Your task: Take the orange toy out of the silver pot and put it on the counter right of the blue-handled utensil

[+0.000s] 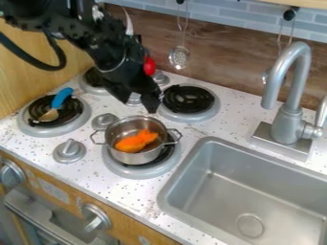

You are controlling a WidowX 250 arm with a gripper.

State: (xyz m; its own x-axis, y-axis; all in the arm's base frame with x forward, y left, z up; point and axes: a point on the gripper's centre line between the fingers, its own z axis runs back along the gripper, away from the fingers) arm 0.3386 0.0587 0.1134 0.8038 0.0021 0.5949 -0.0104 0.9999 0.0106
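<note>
The black gripper (pixel 138 102) hangs just behind the metal pot, its two fingertips apart and a grey stove knob (pixel 134 99) visible between them. It holds nothing. The small two-handled pot (pixel 136 158) stands upright on the front right burner, with an orange object (pixel 136 141) lying inside it. On the front left burner rests a utensil with a blue handle (pixel 61 97) and a tan head. Something red (pixel 149 66) shows just beyond the gripper, partly covered by the arm.
The back right burner (pixel 188 99) is right of the gripper. A grey sink (pixel 171 184) with a tall faucet (pixel 290 95) takes up the right side. A slotted ladle (pixel 179 57) hangs on the back wall. Stove knobs (pixel 70 150) stand up from the speckled counter.
</note>
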